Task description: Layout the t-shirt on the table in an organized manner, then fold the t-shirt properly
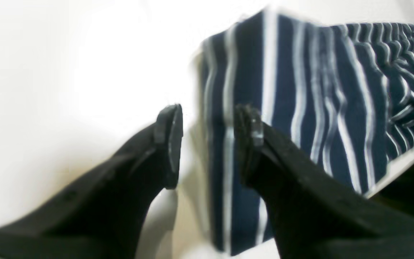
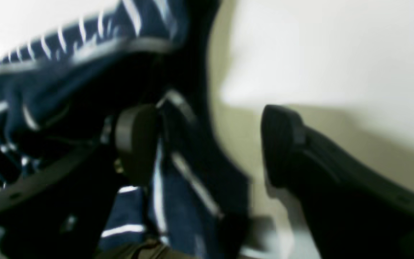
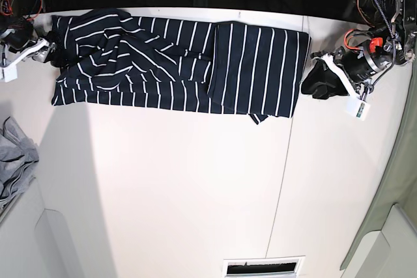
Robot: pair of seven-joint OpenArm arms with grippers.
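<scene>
While crumpled (partly), the t-shirt (image 3: 254, 69) lies crosswise.

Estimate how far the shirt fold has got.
Done: the shirt is stretched lengthwise across the table, its right part in the base view fairly flat.
In hand: nothing gripped; both the left claw and right claw stand open at opposite ends of the shirt.
Left: smoothing the bunched left part, then apparently most of the folding.
</scene>
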